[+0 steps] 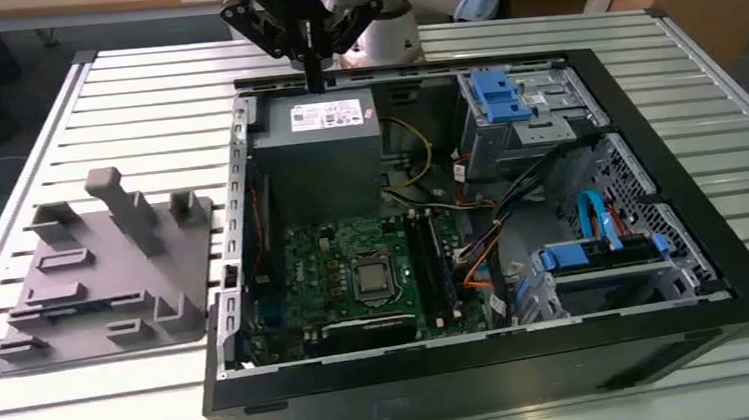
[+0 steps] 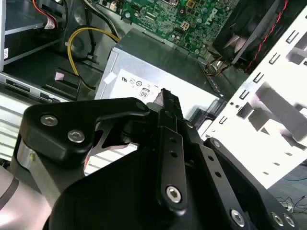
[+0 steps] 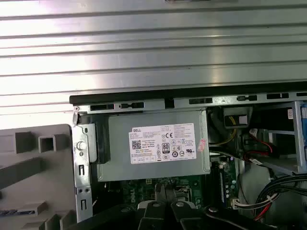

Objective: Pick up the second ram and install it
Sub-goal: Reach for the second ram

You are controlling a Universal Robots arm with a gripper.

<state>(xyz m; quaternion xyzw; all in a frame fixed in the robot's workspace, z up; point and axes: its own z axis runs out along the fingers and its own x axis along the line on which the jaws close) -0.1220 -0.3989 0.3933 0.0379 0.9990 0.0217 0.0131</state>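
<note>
Exterior view puts the second ram (image 1: 69, 308) on the grey tray (image 1: 152, 278). It shows as a thin dark strip with a blue-green tint, lying low in a groove near the tray's front edge, on the exterior view's left and outside the computer case (image 1: 701, 275). The first wrist view catches what looks like the same strip (image 3: 21, 210) at the tray's corner, too small to read in detail.

By my judgement the stick is light and stiff but fragile. It is a bare board with chips on its faces and contacts along one long edge. It is best taken by the two flat faces near mid-length or by the short ends, keeping off the contact edge. It is thin, so it could tilt or slip in a loose hold.

The gripper (image 1: 316, 86) hangs well apart from the stick, above the grey power supply (image 1: 316, 144) at the case's far wall. Its jaws stand together with nothing between them, as both wrist views also suggest. The green motherboard (image 1: 352, 262) with its long black memory slots (image 1: 435, 265) lies nearer the camera inside the case. All of this rests on the slatted metal table (image 1: 122, 410).
</note>
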